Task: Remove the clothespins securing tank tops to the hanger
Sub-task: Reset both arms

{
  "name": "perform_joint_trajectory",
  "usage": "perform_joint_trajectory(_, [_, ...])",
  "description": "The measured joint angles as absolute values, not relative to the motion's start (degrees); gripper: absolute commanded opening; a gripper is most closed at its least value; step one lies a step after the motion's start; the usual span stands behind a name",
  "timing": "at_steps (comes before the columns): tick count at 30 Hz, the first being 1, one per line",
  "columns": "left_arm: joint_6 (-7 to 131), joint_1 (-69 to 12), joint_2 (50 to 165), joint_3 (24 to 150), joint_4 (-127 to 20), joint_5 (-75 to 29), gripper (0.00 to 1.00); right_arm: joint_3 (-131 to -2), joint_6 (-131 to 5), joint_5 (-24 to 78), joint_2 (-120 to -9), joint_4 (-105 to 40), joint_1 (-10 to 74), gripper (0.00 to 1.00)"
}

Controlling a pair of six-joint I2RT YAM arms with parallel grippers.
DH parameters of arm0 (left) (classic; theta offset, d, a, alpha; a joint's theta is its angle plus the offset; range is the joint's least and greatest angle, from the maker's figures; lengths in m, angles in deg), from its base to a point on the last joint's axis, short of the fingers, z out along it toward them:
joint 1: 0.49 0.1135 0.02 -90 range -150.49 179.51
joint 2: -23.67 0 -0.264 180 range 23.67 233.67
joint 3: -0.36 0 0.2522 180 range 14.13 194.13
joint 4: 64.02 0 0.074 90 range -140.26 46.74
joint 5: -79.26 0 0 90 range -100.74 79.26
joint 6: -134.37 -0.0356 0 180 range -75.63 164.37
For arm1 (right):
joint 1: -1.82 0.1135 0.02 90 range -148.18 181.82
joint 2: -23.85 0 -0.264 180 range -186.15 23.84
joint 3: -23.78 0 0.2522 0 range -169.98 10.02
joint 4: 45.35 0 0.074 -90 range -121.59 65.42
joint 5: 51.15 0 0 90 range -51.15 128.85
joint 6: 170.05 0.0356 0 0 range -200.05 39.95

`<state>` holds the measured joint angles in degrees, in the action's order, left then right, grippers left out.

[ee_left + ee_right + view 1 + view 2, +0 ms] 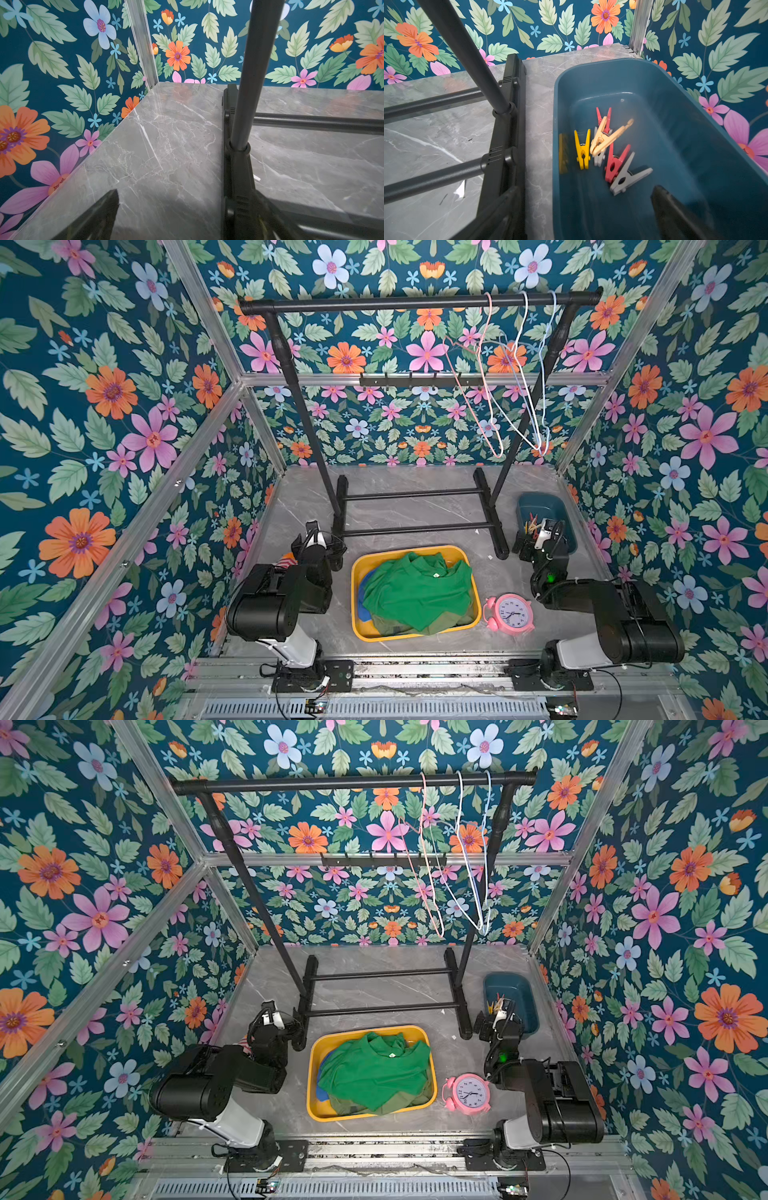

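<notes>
- We see the clothespins (pixel 604 149) lying loose in the blue bin (pixel 695 135), with none on the hangers (pixel 497 450), which dangle bare.
- The tank tops (pixel 415 589) are heaped in the yellow basket (pixel 358 572).
- The left gripper (pixel 314 531) and right gripper (pixel 543 529) are spread wide and empty.
- It looks finished to us.

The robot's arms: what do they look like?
The left arm and right arm are chunky black housings with rounded joints, each on a white lower segment. Thin black cables loop from their bases, and a small green light glows on the right one.
</notes>
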<state>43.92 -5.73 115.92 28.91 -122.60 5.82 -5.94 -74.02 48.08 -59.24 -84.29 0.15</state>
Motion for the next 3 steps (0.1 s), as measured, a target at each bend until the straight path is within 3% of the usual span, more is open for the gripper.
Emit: perform_joint_trajectory(3, [43.99,-4.98,115.79,29.39,-122.44,5.40,1.00,-5.94,-74.02,48.08,-59.24,-84.29,0.15,0.99])
